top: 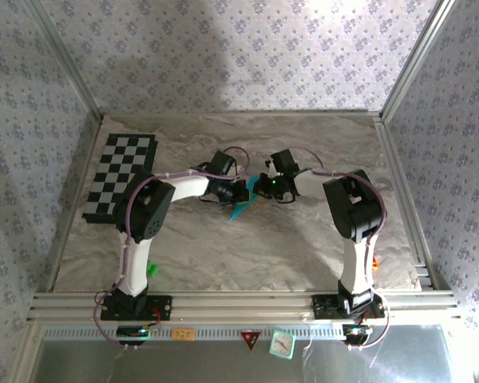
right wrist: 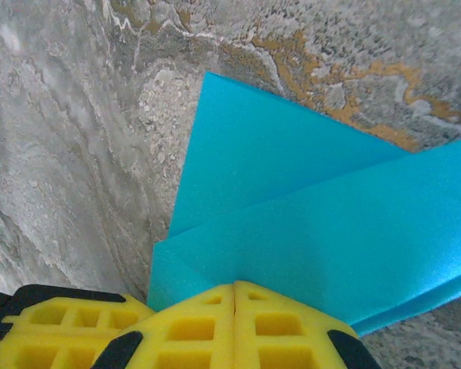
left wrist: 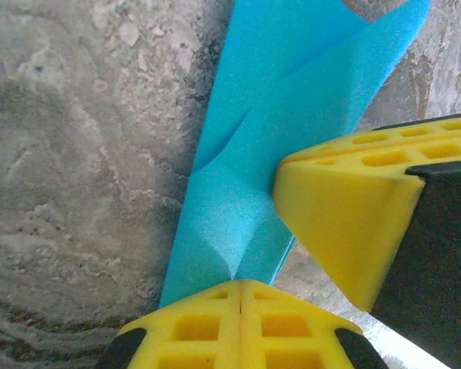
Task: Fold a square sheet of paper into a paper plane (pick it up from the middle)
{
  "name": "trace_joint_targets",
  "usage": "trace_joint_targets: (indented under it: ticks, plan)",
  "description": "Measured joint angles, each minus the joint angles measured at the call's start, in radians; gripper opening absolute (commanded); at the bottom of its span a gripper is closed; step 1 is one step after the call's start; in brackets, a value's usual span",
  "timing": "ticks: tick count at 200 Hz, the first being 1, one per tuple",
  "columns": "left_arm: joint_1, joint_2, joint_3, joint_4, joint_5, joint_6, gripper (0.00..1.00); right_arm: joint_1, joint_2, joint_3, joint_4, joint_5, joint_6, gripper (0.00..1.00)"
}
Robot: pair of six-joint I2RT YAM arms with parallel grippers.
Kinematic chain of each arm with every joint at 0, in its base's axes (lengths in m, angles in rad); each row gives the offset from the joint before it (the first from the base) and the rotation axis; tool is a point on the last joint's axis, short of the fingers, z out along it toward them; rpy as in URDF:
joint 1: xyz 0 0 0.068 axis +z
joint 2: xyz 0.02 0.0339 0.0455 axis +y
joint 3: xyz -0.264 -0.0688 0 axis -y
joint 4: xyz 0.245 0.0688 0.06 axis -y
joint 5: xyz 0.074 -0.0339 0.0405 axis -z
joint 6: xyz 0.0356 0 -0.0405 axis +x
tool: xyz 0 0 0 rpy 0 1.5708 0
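Tools meet over the bench (top: 303, 239), left tool (left wrist: 240, 292) and right tool (right wrist: 235, 296) each clamped shut on the thin creased cyan-blue paper sheet (right wrist: 307, 231), whose long axis trails nearward.

Folded cyan paper (left wrist: 292, 115): thin, matt, fine-grained surface, sharp creases. Left gripper (left wrist: 240, 288) & right gripper (right wrist: 235, 292), 2 alike: matt yellow plastic w/ moulded square recesses, black plastic behind. Table cover (top: 303, 239): grey-beige marble print, matt, wrinkled. Frame rail (top: 247, 303): alu. extrusion, dull sheen. Checkerboard mat (top: 120, 175): flat, matt.
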Motion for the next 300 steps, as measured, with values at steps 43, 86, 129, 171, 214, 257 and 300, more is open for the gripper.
trace_joint_targets:
  ticks: [43,86,129,171,214,257,300]
  plan:
    - [-0.001,-0.005,-0.023,0.040,-0.001,-0.001,0.00,-0.056,0.003,-0.025,0.044,-0.057,0.012,0.00]
    - [-0.001,-0.014,-0.051,0.082,0.000,-0.008,0.00,-0.207,0.018,-0.008,0.046,-0.069,0.010,0.00]
    - [-0.001,-0.016,-0.055,0.085,0.000,-0.012,0.00,-0.267,0.032,0.028,0.035,-0.035,-0.001,0.00]
    - [-0.002,-0.016,-0.045,0.069,0.000,-0.019,0.00,-0.191,-0.039,0.027,-0.001,-0.011,-0.032,0.00]
    - [-0.006,-0.021,-0.040,0.047,-0.004,-0.031,0.00,-0.052,-0.027,0.027,-0.003,-0.060,-0.039,0.00]
    - [-0.008,-0.032,-0.040,0.023,-0.003,-0.038,0.01,-0.049,0.035,0.035,-0.022,-0.100,-0.051,0.00]
    - [-0.009,-0.043,-0.029,0.020,0.018,-0.032,0.09,-0.054,0.073,0.108,-0.095,-0.110,-0.104,0.00]
